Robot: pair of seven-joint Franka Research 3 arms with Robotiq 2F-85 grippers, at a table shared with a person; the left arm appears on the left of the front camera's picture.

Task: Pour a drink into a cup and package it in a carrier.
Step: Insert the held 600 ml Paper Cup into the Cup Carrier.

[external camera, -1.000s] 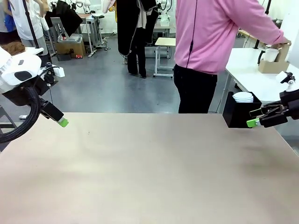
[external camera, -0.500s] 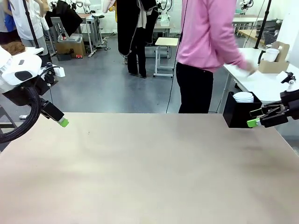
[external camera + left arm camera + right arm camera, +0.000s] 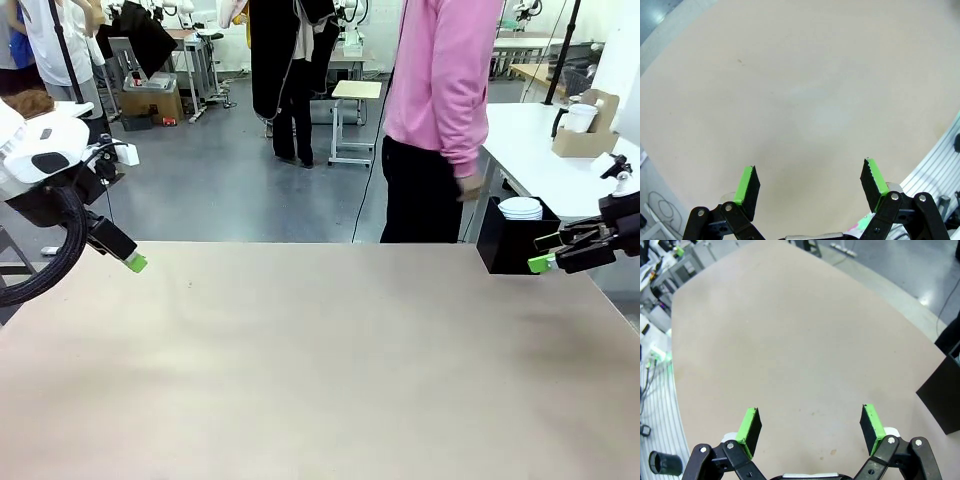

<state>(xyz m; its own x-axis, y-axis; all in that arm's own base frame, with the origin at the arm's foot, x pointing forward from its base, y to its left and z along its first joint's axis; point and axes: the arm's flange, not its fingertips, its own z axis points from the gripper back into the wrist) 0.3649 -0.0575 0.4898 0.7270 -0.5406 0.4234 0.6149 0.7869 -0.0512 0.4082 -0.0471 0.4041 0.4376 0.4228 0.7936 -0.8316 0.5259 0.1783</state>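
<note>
Nearby, the left gripper [image 3: 810, 186] and the right gripper [image 3: 810, 426] are both hanging spread wide and holding nothing over the bare tan table [image 3: 320, 360]. Farther off, a black box [image 3: 512, 245] is sitting at the far right corner, while the cup [image 3: 581, 117] is standing beside the carrier [image 3: 591, 130] on a white table beyond

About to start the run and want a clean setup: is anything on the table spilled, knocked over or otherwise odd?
Nothing stands out. The table looks dry and unmarked apart from a few tiny specks. The black box stands upright at the far right corner with white lids stacked on top. The left gripper and right gripper are open, holding nothing.
</note>
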